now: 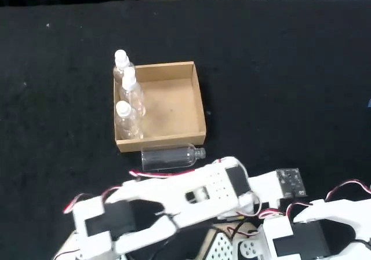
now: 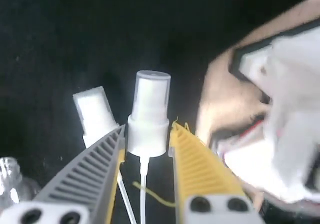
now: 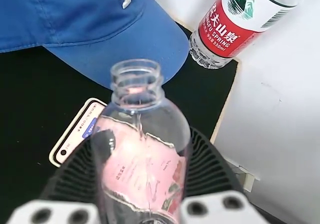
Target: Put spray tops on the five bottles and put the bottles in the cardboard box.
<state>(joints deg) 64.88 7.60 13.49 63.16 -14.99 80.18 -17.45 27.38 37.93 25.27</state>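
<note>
**High view.** A cardboard box (image 1: 200, 106) sat open on the black table (image 1: 290, 69). Three capped bottles (image 1: 128, 101) stood in a row along one wall of the box, spray tops fitted. Whether the farthest stood inside the box or just beside its corner could not be told. One lying bottle (image 1: 171, 157), uncapped, rested on its side on the table just in front of the box, probably awaiting its top.

**Left wrist view.** The left gripper (image 2: 148, 129) was clenched on a spray top (image 2: 149, 104), pinched at the collar between the grey and yellow fingers. The dip tube hung free below, an attitude suited to lowering it into a bottle neck. A second spray top (image 2: 94, 113) lay just beside the grey finger, outside the grip. An open bottle neck (image 2: 10, 173) showed nearby.

**Right wrist view.** The right gripper (image 3: 142, 184) grasped a clear held bottle (image 3: 142, 144) around its body, mouth upward and open, presumably presented to receive the top. Behind it were a blue cap (image 3: 85, 19), a phone (image 3: 77, 134) and a red-labelled water bottle (image 3: 240, 19).

**Count.** There were five task bottles: three capped, one lying, one held. There were five spray tops: three fitted, one gripped, one loose. By this reckoning, two bottles remained to be capped.
</note>
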